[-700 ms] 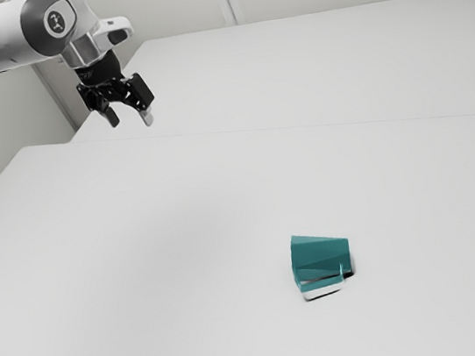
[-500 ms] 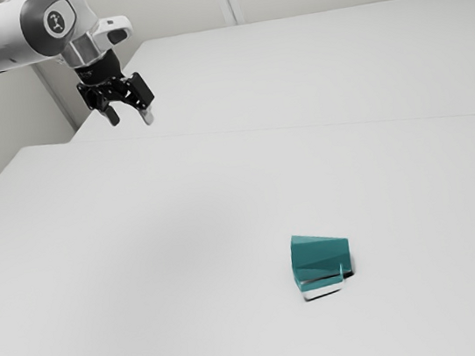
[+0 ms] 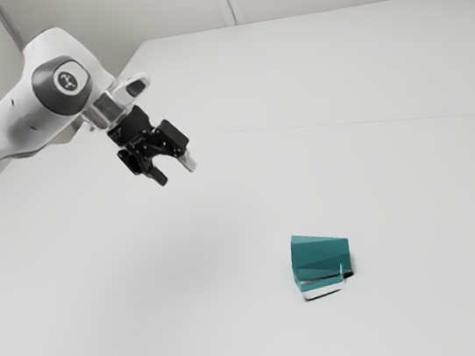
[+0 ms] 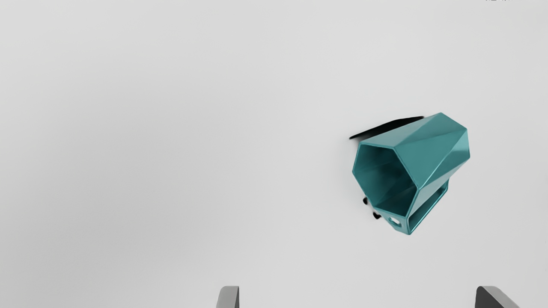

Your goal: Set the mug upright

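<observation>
Mug [image 3: 321,256] on its side, handle [image 3: 321,284] prob. touching tbl [image 3: 144,271]; gripper [image 3: 177,174] w/ fingers [image 4: 228,298] apart.

The smooth, whitish tabletop [image 3: 170,329] holds a blue-green mug with flat sides and a boxy handle [image 3: 321,255]. The mug lies on its side. Its open end points to the exterior view's left.

Bright, diffuse light (soft grey shading [image 3: 175,240]), source hard to tell.

Mug [image 3: 321,255] on the table [image 3: 152,323], to the exterior view's right of the pincer [image 3: 177,175], well apart.
</observation>
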You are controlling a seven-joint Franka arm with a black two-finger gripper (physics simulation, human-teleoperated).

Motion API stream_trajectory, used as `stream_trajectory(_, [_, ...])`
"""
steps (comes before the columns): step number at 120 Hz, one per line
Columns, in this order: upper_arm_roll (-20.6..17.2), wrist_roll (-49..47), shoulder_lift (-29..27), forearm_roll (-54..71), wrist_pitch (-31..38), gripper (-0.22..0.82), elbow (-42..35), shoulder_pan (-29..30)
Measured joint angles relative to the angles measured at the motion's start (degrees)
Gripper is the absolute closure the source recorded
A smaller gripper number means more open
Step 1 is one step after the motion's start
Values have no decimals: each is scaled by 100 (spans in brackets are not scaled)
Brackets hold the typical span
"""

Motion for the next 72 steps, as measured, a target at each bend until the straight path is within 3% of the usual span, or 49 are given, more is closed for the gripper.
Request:
stream_trajectory(41, [-715, 227, 62, -1550, 1565, 0, -1522, -103])
stream_trajectory(72, [-1114, 555, 728, -2336, 2406, 0, -1526, -351])
